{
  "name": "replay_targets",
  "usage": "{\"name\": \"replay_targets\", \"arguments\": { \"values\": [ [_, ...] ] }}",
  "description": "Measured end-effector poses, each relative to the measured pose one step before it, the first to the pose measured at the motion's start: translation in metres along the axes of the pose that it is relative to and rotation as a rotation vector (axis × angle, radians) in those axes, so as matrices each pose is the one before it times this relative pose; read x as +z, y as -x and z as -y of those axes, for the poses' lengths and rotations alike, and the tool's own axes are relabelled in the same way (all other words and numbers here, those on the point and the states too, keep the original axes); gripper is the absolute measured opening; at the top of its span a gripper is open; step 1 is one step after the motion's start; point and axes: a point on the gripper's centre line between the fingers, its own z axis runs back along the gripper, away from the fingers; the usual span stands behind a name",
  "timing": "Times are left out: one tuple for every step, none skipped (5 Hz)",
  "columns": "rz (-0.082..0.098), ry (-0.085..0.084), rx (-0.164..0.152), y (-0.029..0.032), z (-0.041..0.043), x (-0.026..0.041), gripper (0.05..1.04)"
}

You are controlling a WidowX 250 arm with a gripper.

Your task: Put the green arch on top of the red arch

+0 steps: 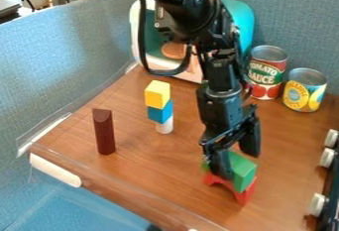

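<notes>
Looking at the green arch (pixel 244 170), you have it atop the red arch (pixel 243 194); stacking looks essentially done. The gripper (pixel 237 164) straddles it, jaws apart, though contact is unclear. What likely remains is backing away cleanly from the pair.

The claw (pixel 236 156) covers part of the green arch (pixel 244 171); the right edge crops the black stove (pixel 333 181).

There's 1 green arch (pixel 244 171), 1 red arch (pixel 244 194), 1 yellow cube (pixel 157 94), 1 blue cube (pixel 160 112), 1 black pincer (pixel 234 159).
</notes>
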Motion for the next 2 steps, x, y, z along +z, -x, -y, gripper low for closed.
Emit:
{"name": "replay_targets", "arguments": {
  "values": [
    [0.0296, 0.0382, -0.034, 0.00659, 0.01432, 0.02626, 1.001],
    [0.0543, -0.0273, -0.0372, 0.0034, 0.01034, 0.02923, 1.001]
  ]
}}
